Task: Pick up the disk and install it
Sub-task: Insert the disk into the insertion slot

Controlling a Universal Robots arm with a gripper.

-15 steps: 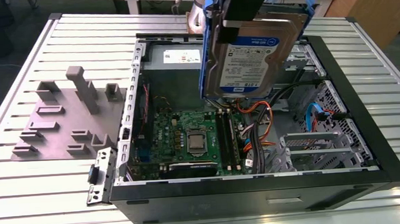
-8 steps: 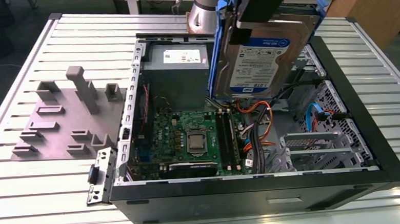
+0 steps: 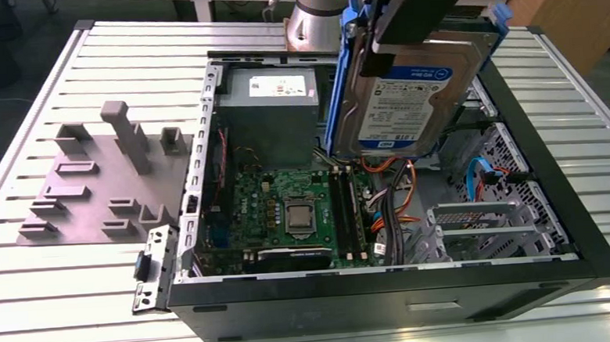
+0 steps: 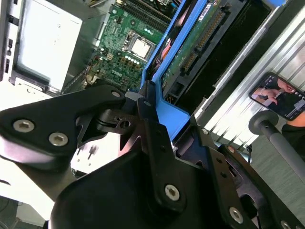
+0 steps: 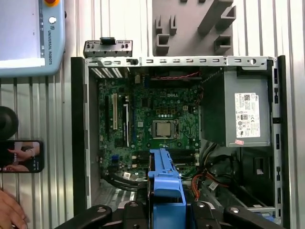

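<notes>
A: Exterior view: what is the largest item?

B: The slatted metal table [image 3: 70,285]. On it lies an open black computer case [image 3: 417,302], side panel off, interior facing up. A grey fixture plate [image 3: 97,190] with upright blocks rests on the table at the exterior view's left, just beside the case.

A: Contents of the case?

B: A grey power supply [image 3: 270,110] with a white sticker sits at the far end. The green circuit board [image 3: 286,211] lies on the case floor, with its processor socket [image 3: 299,217] near the centre. Orange and blue cables [image 3: 396,205] run beside the board. A perforated metal drive cage [image 3: 485,224] occupies the corner at the exterior view's right.

A: Location of the disk?

B: The disk [image 3: 400,95] hangs above the case interior, clear of the board, standing on edge with its label face toward the camera. Blue carrier rails [image 3: 340,75] frame its edges.

A: Gripper state?

B: The gripper [image 3: 412,12] is clamped on the upper end of the disk. In the second wrist view, its black fingers [image 4: 152,129] press against the blue rail. In the first wrist view, the rail end [image 5: 166,186] projects over the board.

A: Anything beside the table?

B: In the first wrist view, a phone [image 5: 21,156] on a stand, and a person's hand [image 5: 9,210].
</notes>
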